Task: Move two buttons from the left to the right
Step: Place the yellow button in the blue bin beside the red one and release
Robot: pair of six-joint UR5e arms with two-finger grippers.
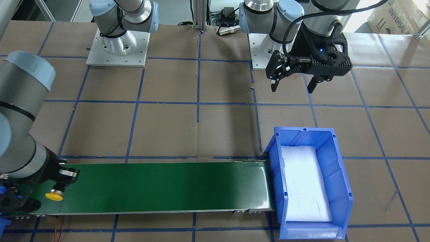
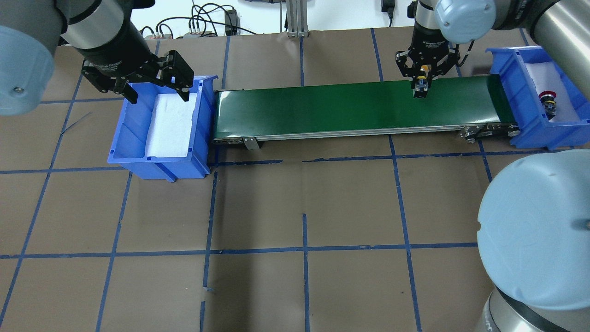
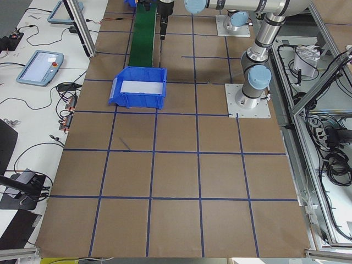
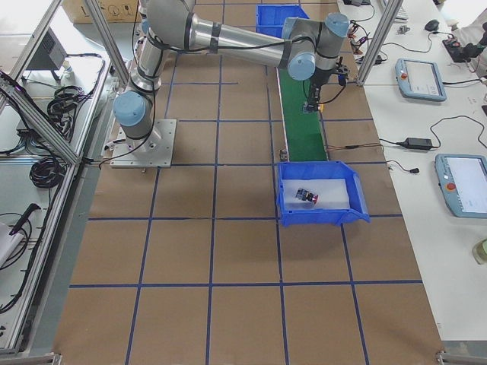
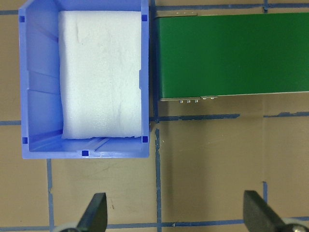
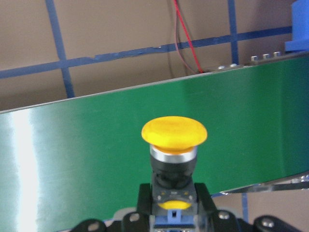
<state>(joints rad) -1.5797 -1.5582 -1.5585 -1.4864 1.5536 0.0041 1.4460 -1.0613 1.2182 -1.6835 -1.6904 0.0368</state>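
Clamped in right gripper over belt: yellow button, mushroom cap, silver collar, black body; left gripper is spread wide.

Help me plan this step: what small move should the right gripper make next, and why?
Probably carry toward the blue plastic bin holding the red-capped push-button: the right gripper is shut on the yellow-capped push-button over the green conveyor belt.

The left arm and right arm are silver tubes with pale blue joint caps. A braided black cable feeds the black left gripper.
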